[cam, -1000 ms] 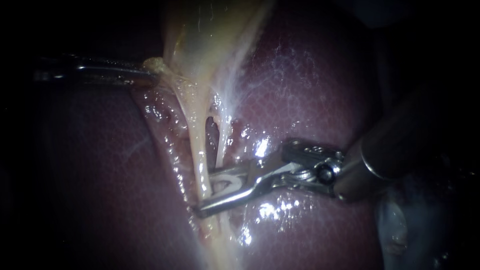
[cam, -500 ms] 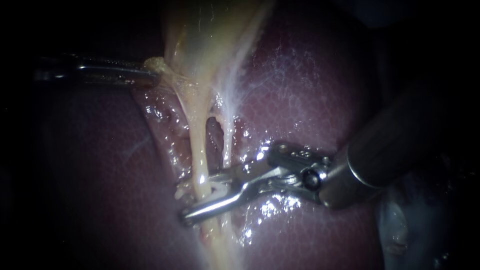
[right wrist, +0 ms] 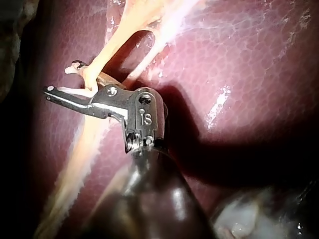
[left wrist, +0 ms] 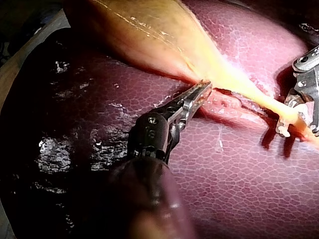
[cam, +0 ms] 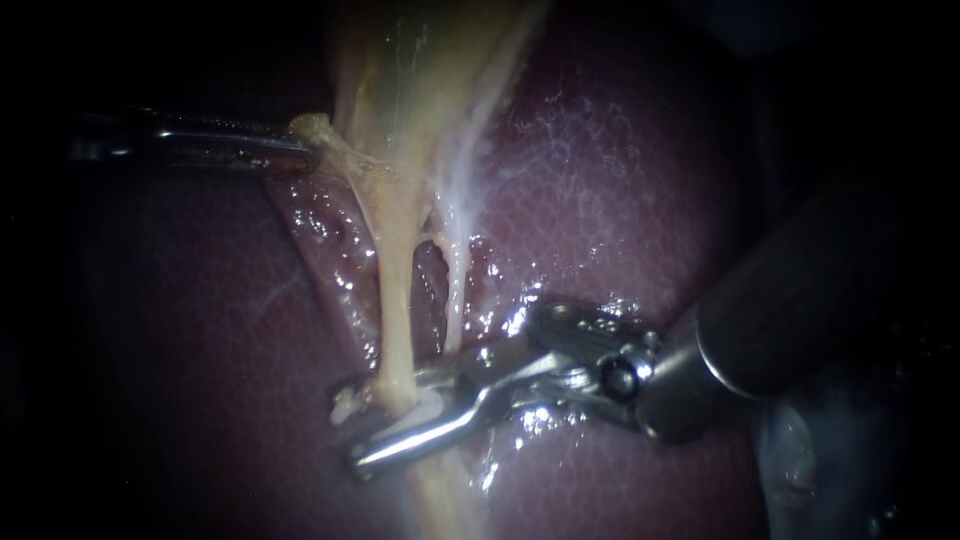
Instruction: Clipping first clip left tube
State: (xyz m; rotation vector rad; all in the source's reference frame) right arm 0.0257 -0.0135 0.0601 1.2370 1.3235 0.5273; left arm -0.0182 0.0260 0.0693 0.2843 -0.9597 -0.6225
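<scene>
Endoscope view. The left instrument [cam: 300, 150] enters from the left. Its claw is closed on a nub of yellowish tissue at the lower edge of the gallbladder [cam: 410, 70]. Two pale strands run down from there over the dark red liver [cam: 620, 200]: the left tube [cam: 397, 300] and, just beside it, the thinner right tube [cam: 455, 290]. The right instrument [cam: 385, 425] comes in from the right. Its claw is narrow and holds a white clip [cam: 345, 405] that straddles the left tube low down, with one claw half in front of the tube and the other behind it.

Left wrist view. The left instrument [left wrist: 199, 92] has its claw pinched on the gallbladder [left wrist: 134, 35] margin, over the liver [left wrist: 239, 174]. Ahead of it, the left tube [left wrist: 259, 97] runs to the right instrument [left wrist: 299, 112], where the clip [left wrist: 282, 130] hangs around it.

Right wrist view. The right instrument [right wrist: 70, 84] has the left tube [right wrist: 107, 55] crossing between its claw halves inside the clip [right wrist: 72, 68], whose hooked end protrudes beyond the tube. The right tube [right wrist: 144, 64] lies outside the claw, against the liver [right wrist: 239, 59].
</scene>
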